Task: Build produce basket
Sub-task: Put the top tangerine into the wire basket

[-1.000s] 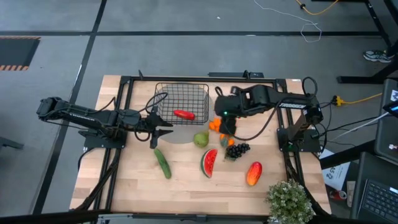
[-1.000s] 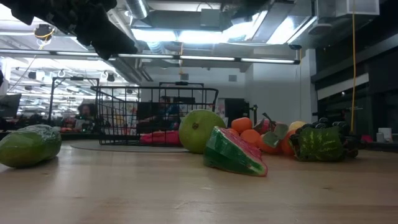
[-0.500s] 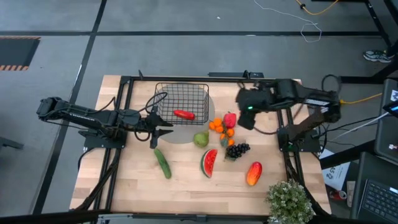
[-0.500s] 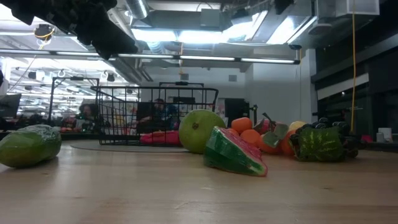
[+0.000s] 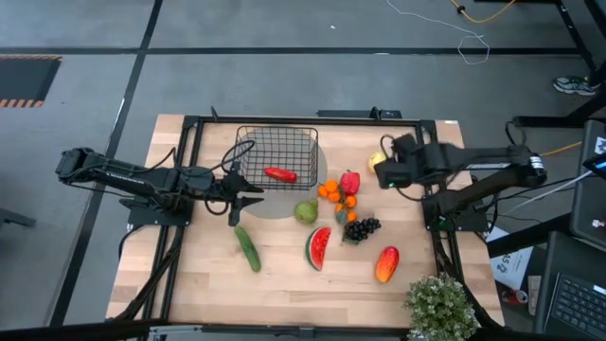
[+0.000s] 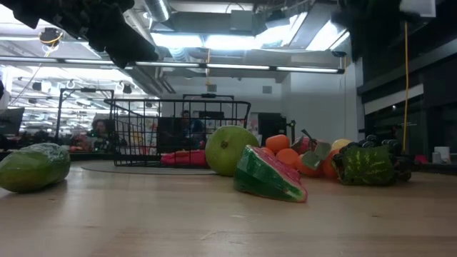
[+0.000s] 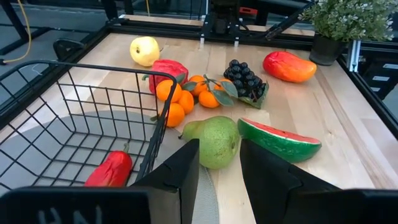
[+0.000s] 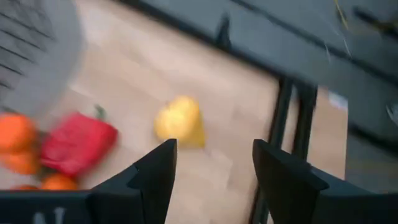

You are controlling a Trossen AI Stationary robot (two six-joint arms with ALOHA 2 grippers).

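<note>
**Right gripper over the yellow fruit**

Right gripper: fingers spread, empty. Yellow fruit just ahead, red pepper beside it. Left gripper: parted, empty; pear just ahead, basket alongside, red produce inside.

A light wooden table fills the middle of the scene, edged by a dark metal frame. A grey round mat lies on its far middle part. A potted leafy plant stands at the table's near right corner. Far right on the grey floor, a white cable lies looped beside a yellow cable.
</note>
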